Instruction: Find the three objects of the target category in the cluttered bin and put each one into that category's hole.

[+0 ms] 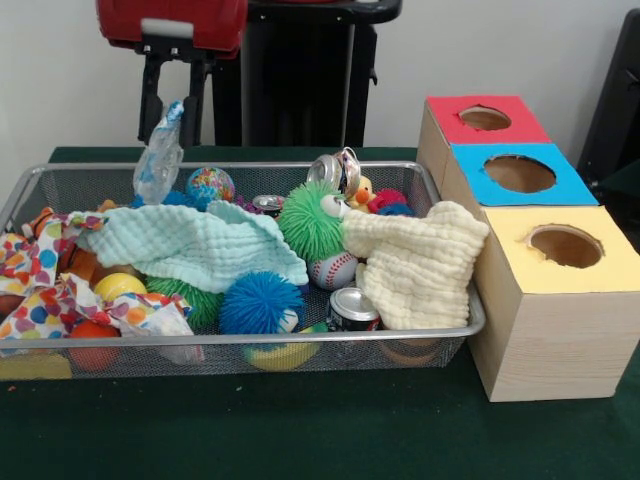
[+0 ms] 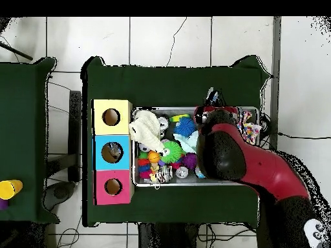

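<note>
Gripper point(image 1: 172, 118) clamped on crumpled clear plastic bag point(image 1: 158, 160), which we see lifted above silver wire-mesh bin point(image 1: 250, 345); red-, blue-, yellow-topped wooden hole boxes point(image 1: 540, 235) stand right.

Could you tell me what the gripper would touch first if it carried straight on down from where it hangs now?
The gripper already holds a crumpled clear plastic bottle. Straight down, that bottle would likely meet the pale green cloth at the left of the wire bin first, though depth is hard to judge.
</note>
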